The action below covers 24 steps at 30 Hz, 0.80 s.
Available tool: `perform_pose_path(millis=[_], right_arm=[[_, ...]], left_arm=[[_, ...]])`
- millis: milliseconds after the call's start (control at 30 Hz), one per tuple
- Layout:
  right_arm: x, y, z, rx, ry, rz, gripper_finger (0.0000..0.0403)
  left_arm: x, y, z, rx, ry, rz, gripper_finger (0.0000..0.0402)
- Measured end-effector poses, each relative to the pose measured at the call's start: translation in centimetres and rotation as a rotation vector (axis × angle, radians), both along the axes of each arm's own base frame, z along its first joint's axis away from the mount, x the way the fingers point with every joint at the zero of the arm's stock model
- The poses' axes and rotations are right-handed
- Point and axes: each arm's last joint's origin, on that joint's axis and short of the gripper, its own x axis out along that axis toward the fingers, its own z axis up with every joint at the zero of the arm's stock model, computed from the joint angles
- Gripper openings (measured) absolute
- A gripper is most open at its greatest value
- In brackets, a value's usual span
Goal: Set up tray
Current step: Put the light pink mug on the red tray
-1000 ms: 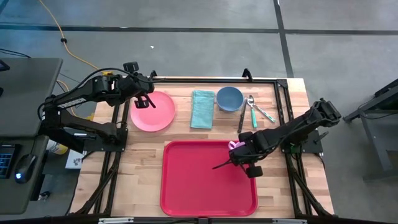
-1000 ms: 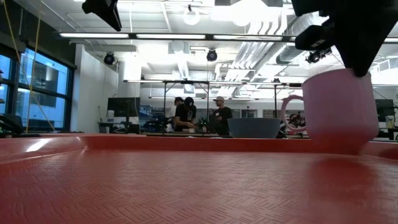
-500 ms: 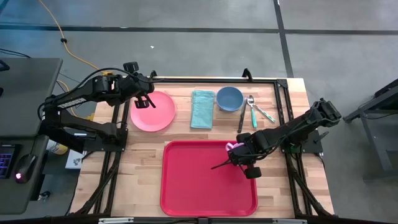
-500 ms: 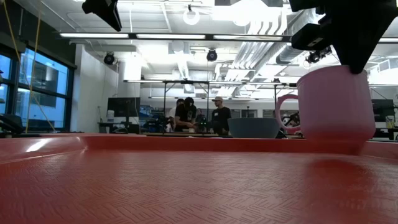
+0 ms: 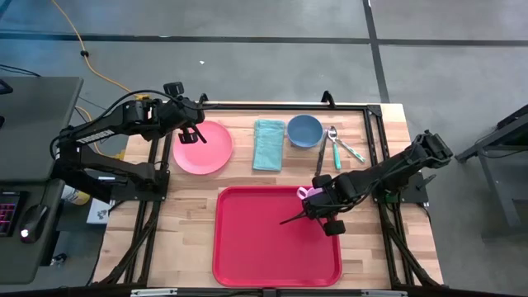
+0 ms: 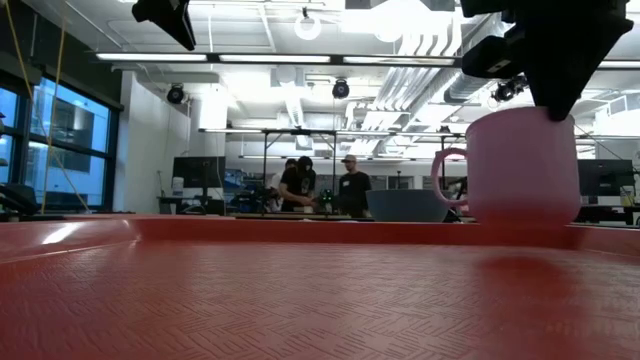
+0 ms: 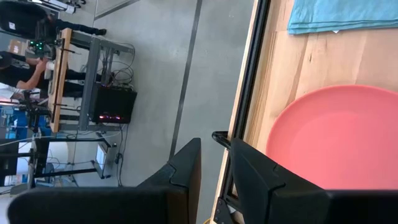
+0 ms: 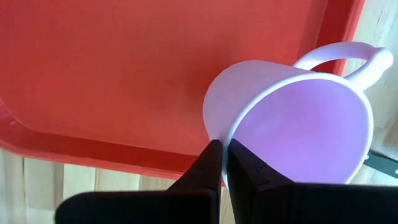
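Observation:
The red tray (image 5: 247, 247) lies at the table's near middle. Over the tray's far right corner hangs a pink mug (image 5: 304, 193), also seen above the tray floor in the low view (image 6: 520, 165) and tilted in the right wrist view (image 8: 292, 130). My right gripper (image 5: 318, 204) is shut on it. My left gripper (image 5: 191, 132) hovers over the left edge of the round pink plate (image 5: 203, 147). Its fingers (image 7: 186, 168) stand slightly apart with nothing between them. My right gripper pinches the mug's rim (image 8: 231, 134) on the side opposite the handle (image 8: 354, 59), one finger inside the cup and one outside against the wall. The fingers come from above, pointing down. The mug hangs tilted; whether its base touches the tray I cannot tell.
Along the far side lie a teal cloth (image 5: 268, 144), a blue bowl (image 5: 304, 130) and cutlery (image 5: 337, 148). A black frame (image 5: 375, 111) runs along the table's edges. People stand at a bench in the room beyond (image 6: 320, 185).
My right gripper has tipped slightly, still shut on the mug. In the low view the mug has swung a little sideways, and its base now stands higher against the tray rim than before. The left arm has kept still.

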Motion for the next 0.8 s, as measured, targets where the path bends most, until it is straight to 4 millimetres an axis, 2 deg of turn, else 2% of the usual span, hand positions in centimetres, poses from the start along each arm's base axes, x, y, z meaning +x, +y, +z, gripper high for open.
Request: perform_pose_path(millis=[267, 800], right_arm=[[-0.4, -0.2, -1.6, 0.007, 0.027, 0.001, 0.0], [-0.3, 0.1, -1.6, 0.083, 0.036, 0.01, 0.0008]], left_arm=[[0.0, 0.0, 0.0, -0.003, 0.0, -0.003, 0.0117], [0.0, 0.0, 0.0, -0.019, -0.004, -0.016, 0.0117]])
